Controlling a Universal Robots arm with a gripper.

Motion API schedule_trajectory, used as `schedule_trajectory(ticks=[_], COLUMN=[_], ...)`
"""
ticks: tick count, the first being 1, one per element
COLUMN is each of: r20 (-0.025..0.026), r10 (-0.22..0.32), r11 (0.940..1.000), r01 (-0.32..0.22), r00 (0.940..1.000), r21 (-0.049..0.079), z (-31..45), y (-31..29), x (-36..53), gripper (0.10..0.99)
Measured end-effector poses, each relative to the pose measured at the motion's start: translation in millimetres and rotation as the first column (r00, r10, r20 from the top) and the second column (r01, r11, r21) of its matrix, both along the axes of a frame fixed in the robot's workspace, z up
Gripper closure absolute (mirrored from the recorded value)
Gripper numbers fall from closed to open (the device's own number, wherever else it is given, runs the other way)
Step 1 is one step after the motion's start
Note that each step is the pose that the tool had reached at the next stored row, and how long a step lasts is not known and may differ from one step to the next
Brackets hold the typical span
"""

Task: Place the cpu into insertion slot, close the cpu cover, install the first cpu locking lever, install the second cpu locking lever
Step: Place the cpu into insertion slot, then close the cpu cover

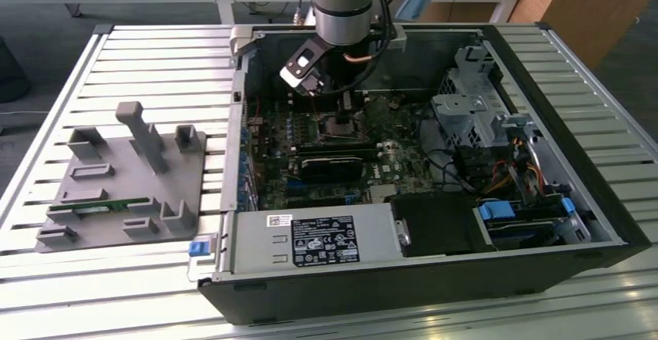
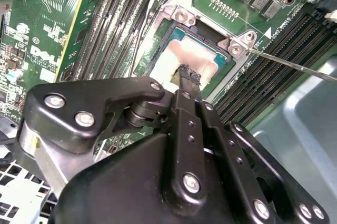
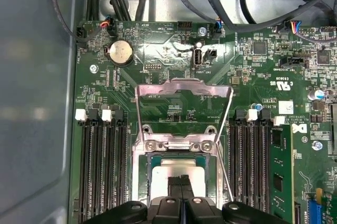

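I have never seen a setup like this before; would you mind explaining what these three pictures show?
This is one robot arm reaching into an open computer case that lies on a slatted table. The exterior view looks at the whole scene from off the arm. The two wrist views come from cameras riding on the arm, looking down past its gripper. On the exterior view's left, beside the case, sits a grey holder tray. Inside, on the green circuit board, the silver cpu chip lies in its square socket, and the metal cover is tilted up, open. The gripper's fingers are together, holding nothing, with their tips right at the chip.
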State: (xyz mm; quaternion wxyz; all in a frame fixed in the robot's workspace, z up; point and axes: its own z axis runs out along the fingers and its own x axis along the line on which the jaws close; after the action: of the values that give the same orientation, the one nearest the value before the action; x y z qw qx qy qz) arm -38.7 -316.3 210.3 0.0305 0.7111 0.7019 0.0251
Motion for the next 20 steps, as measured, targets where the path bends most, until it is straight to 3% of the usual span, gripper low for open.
schedule_trajectory(ticks=[12, 20], r20=[-0.0012, -0.0018], r10=[0.0, 0.0], r11=[1.0, 1.0], r01=[0.0, 0.0], r00=[1.0, 1.0], r21=[0.0, 0.0], z=[5.6, 19.5], y=[0.0, 0.0], x=[0.2, 0.2], gripper=[0.98, 0.98])
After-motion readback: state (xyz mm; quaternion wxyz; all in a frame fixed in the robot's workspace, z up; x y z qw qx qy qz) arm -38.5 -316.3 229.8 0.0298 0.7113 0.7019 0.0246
